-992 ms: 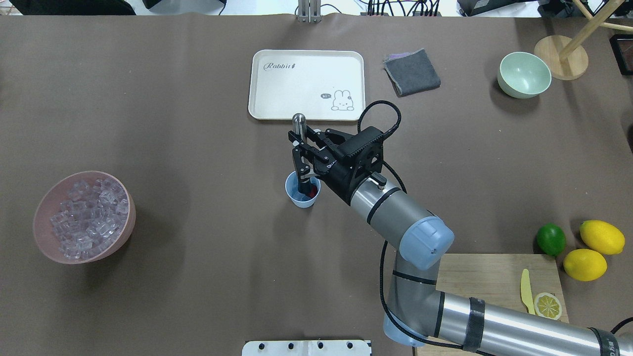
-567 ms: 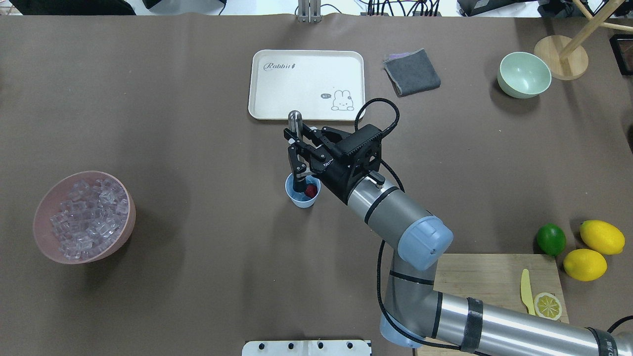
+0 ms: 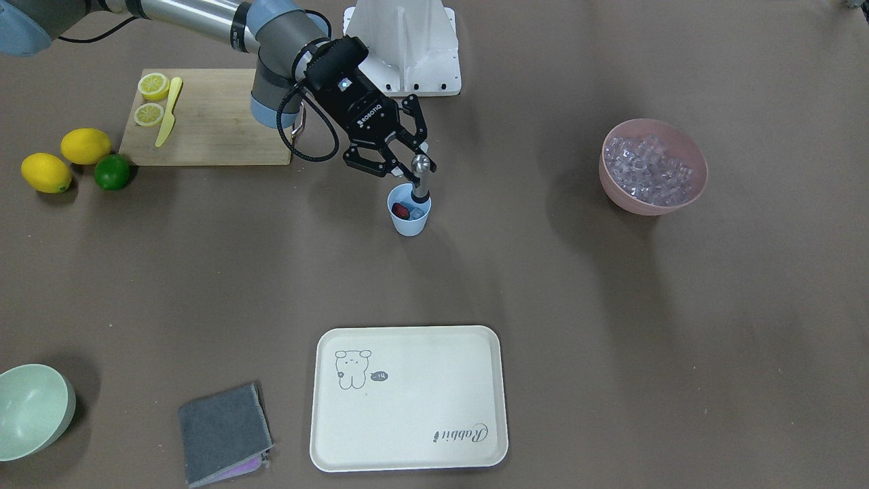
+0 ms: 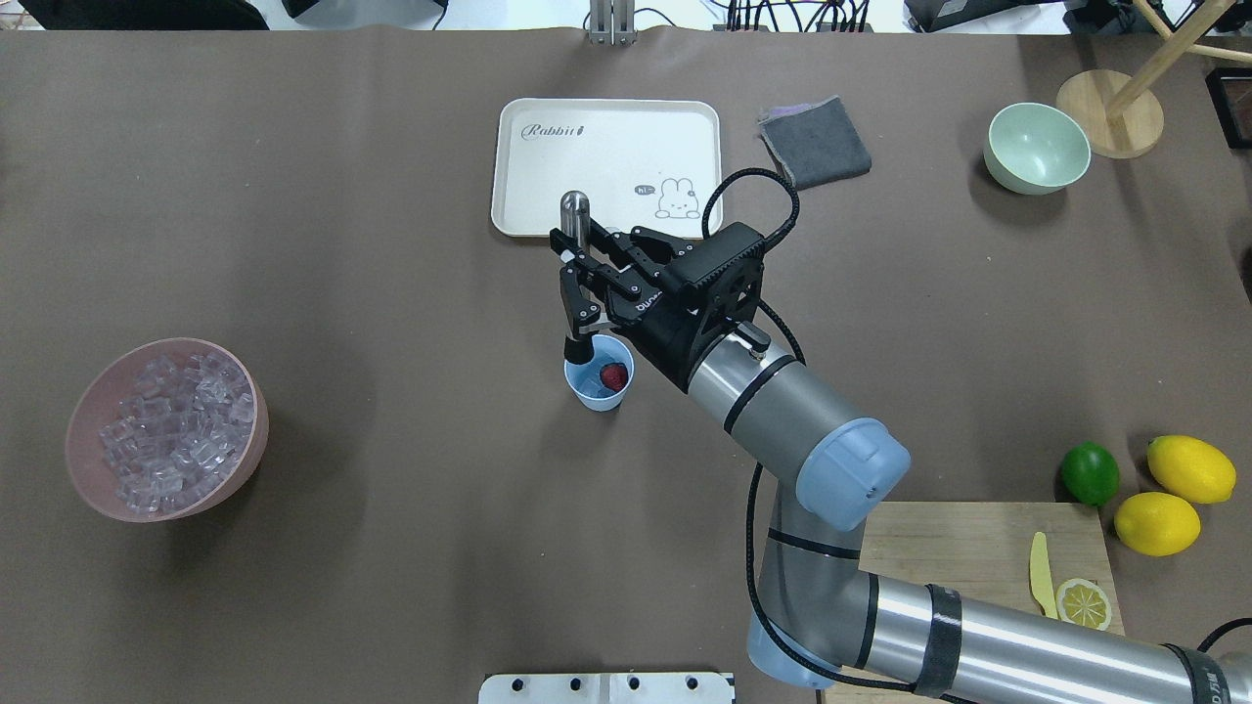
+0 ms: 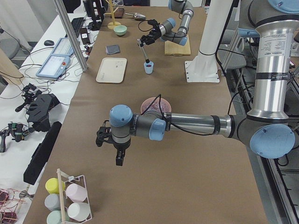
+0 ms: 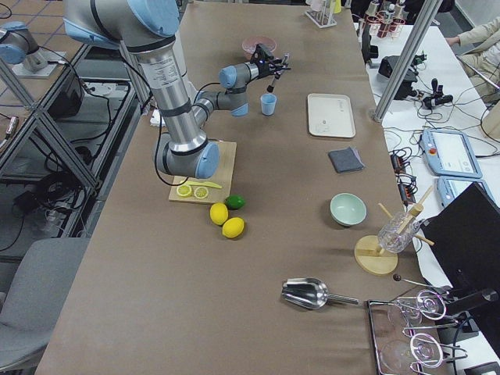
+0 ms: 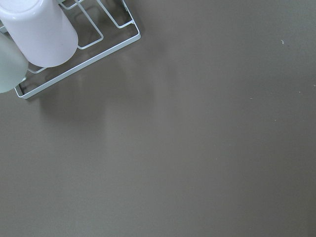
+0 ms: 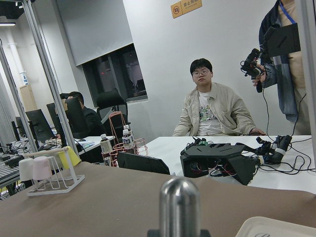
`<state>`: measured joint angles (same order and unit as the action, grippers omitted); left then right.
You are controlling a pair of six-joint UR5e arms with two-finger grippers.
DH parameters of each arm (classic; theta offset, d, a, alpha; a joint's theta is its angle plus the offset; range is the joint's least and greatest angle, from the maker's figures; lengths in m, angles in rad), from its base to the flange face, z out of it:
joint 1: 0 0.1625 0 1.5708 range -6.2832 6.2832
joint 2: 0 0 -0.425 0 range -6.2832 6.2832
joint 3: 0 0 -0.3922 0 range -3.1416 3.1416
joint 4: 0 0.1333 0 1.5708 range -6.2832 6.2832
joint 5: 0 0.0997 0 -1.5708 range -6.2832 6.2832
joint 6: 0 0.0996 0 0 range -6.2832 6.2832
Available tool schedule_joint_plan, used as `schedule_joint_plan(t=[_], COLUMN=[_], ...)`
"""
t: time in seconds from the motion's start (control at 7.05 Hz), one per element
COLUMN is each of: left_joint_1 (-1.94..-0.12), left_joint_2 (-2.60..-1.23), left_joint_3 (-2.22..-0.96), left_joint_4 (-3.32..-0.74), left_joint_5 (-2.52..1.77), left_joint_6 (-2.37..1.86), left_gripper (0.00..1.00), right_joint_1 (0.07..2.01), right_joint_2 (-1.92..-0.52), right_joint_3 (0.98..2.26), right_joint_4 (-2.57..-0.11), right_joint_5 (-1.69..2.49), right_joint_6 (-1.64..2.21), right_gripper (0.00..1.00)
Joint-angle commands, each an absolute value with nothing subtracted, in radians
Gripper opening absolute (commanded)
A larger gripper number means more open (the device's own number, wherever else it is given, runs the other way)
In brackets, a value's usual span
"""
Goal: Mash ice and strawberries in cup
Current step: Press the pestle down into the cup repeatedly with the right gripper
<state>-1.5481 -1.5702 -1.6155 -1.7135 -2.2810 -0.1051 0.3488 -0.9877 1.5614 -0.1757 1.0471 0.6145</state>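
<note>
Muddler [image 4: 574,210]: nearly upright, tip at cup [image 4: 598,399] rim, not pressing down on strawberry [image 4: 614,375].
Right gripper [image 4: 575,288]: jaws clamped on its shaft.
Left gripper [image 5: 118,157]: jaw state — cannot tell.

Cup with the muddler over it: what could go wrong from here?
1. The cup stands free, with nothing bracing it. The muddler, gripped by the right pincer, has its lower end at the rim, off-centre, so a downward push may tip or shove the cup.
2. The strawberry lies on the far side of the cup from the muddler's lower end, so a straight plunge may miss it or squeeze it up the wall.
</note>
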Motion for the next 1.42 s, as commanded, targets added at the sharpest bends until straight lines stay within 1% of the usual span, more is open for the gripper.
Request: schedule_joint_plan(t=[0.0, 0.28, 0.85, 1.28], left_joint_1=[-1.548, -1.548, -1.546, -1.546], left_joint_2=[-1.571, -1.571, -1.572, -1.572], left_joint_3=[-1.615, -1.614, -1.611, -1.612], left_joint_4=[-1.713, -1.713, -1.713, -1.713], left_joint_5=[-2.281, -2.281, -2.275, -2.273], left_joint_6=[-0.106, -0.104, -0.104, -0.104], left_gripper=[0.98, 0.98, 0.98, 0.98], right_joint_1=[0.365, 0.357, 0.348, 0.331], right_joint_2=[-0.992, -0.997, -0.994, -0.992], right_joint_3=[1.562, 1.552, 1.482, 1.467], right_joint_4=[-0.175, -0.176, -0.169, -0.173], right_joint_5=[1.049, 1.048, 1.048, 1.048], right_joint_6=[0.615, 0.617, 0.624, 0.626], right_gripper=[0.0, 0.0, 0.0, 0.0])
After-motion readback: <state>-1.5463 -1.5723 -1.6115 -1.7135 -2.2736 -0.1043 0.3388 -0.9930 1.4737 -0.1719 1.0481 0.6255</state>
